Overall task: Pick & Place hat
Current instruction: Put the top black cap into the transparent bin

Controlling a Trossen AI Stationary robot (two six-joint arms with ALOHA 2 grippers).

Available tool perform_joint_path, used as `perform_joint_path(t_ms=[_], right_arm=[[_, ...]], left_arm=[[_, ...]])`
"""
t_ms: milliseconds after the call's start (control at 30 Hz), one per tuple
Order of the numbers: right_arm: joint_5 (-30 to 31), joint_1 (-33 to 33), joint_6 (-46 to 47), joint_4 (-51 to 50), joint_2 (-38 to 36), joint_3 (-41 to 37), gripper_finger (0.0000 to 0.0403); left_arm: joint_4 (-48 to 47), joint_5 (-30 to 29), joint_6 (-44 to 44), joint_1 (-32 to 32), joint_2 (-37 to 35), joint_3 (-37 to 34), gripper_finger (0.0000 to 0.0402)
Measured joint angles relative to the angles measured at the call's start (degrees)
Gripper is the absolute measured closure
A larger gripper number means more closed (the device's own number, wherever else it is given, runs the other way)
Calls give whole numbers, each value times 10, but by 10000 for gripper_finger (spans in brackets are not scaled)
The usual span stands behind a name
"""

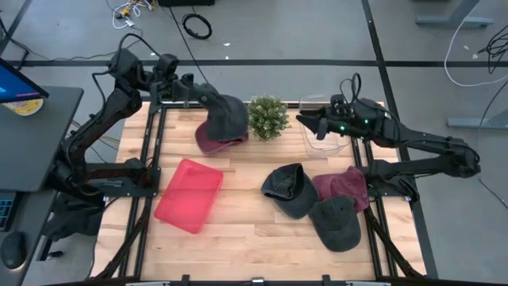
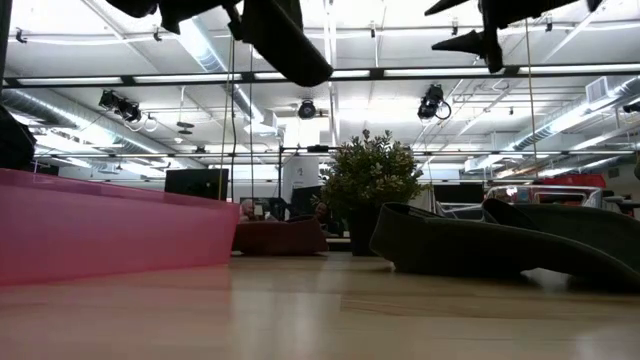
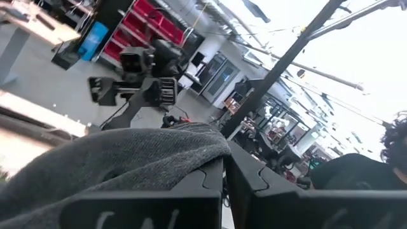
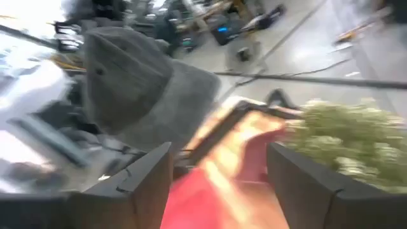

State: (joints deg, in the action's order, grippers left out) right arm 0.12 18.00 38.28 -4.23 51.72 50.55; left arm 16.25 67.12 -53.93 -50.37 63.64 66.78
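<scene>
A dark grey hat (image 1: 226, 115) hangs in the air at the table's far side, above a maroon hat (image 1: 213, 143) that lies on the wood. My left gripper (image 1: 202, 97) is shut on the grey hat, which in the low view hangs high above the tabletop (image 2: 290, 40). My right gripper (image 1: 303, 119) stands open and level beyond the plant, pointing toward the held hat (image 4: 127, 83), with nothing between its fingers. Three more hats lie on the table's right: dark grey (image 1: 290, 189), maroon (image 1: 343, 187) and dark grey (image 1: 337, 222). My left gripper holds the dark grey hat by its cloth (image 3: 191, 149), pinched between the two shut fingers. The fingers come at it about level from the table's left. The hat hangs beside and below them, lifted clear of the table and of the maroon hat beneath.
A small potted plant (image 1: 267, 117) stands between the two grippers. A clear container (image 1: 321, 137) sits under my right arm. A red tray (image 1: 188, 195) lies on the near left of the wooden tabletop, with bare wood around it.
</scene>
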Motion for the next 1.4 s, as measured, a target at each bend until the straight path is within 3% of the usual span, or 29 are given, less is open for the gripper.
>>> perform_joint_path(t_ms=[233, 367, 633, 1000, 1167, 1400], right_arm=[[-224, 74, 91, 78, 76, 0, 66], [-278, 90, 130, 165, 137, 0, 48], [-390, 112, 249, 374, 258, 0, 57], [-416, 98, 427, 674, 407, 0, 58], [-389, 78, 499, 795, 456, 4, 58], [-376, 48, 513, 820, 480, 69, 58]], left_arm=[[48, -39, -9, 44, 1, 0, 399], [74, -56, 2, 68, 1, 0, 399], [76, -90, 47, 108, 1, 0, 399], [79, -119, 86, 140, 1, 0, 399], [79, -123, 88, 140, 1, 0, 399], [79, -123, 88, 140, 1, 0, 399]])
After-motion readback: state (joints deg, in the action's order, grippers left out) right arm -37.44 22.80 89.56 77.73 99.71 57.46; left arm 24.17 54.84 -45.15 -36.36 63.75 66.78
